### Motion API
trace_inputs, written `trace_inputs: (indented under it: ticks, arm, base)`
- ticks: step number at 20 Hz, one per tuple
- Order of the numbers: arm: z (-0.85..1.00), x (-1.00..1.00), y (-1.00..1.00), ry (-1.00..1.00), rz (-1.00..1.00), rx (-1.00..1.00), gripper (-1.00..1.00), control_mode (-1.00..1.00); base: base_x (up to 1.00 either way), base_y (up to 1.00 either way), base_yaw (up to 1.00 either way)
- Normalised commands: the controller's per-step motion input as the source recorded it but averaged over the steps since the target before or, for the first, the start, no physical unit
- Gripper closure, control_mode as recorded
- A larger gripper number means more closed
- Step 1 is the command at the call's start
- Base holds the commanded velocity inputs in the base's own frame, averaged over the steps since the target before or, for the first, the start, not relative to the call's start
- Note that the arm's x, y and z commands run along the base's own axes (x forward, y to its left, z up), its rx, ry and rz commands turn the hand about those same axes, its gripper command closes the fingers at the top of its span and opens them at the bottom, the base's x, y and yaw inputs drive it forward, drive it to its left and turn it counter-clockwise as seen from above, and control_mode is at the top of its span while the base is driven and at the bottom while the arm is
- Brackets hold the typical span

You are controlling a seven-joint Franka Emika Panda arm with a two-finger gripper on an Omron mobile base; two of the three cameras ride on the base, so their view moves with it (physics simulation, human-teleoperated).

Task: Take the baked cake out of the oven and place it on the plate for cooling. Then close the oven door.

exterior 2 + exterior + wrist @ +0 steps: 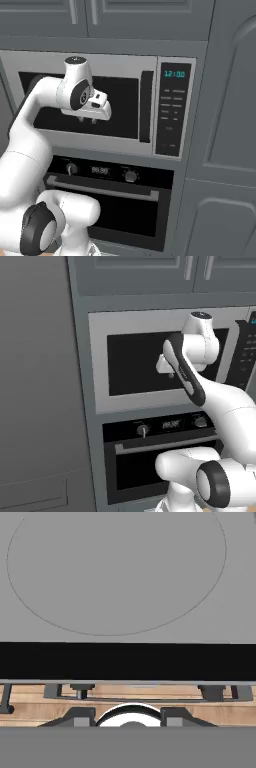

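Note:
The black oven [165,424] [100,171] sits under the microwave, with round knobs and a small display. Its oven door [135,471] [125,215] stands upright against the front, and the grey bar handle [165,444] [100,189] runs across its top. The baked cake is hidden and the plate is out of view. My gripper [87,120] [169,374] [128,717] hangs in front of the microwave window, well above the oven handle, with its fingers pointing down. It is open and nothing lies between its fingertips.
The grey-framed microwave [100,396] [150,145] has a vertical dark handle [146,106] and a keypad [173,107]. Tall grey cabinet panels flank both sides [35,406] [225,150]. In the hand view a flat grey surface with a thin circle [115,572] lies above a black band and wooden floor [30,711].

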Motion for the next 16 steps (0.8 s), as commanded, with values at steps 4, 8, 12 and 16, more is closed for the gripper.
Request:
trace_inputs:
  ticks: [4, 8, 12, 16]
  arm:
    - [0.0, 0.0, 0.0, 0.0, 0.0, 0.0, -1.0, 1.0]
    - [0.0, 0.0, 0.0, 0.0, 0.0, 0.0, -1.0, 1.0]
    - [0.0, 0.0, 0.0, 0.0, 0.0, 0.0, -1.0, 1.0]
    - [0.0, 0.0, 0.0, 0.0, 0.0, 0.0, -1.0, 1.0]
  base:
    - [-0.32, 0.0, 0.0]
    - [-0.87, -0.36, 0.0]
    - [-0.04, -0.81, 0.13]
    - [0.25, -0.96, 0.46]
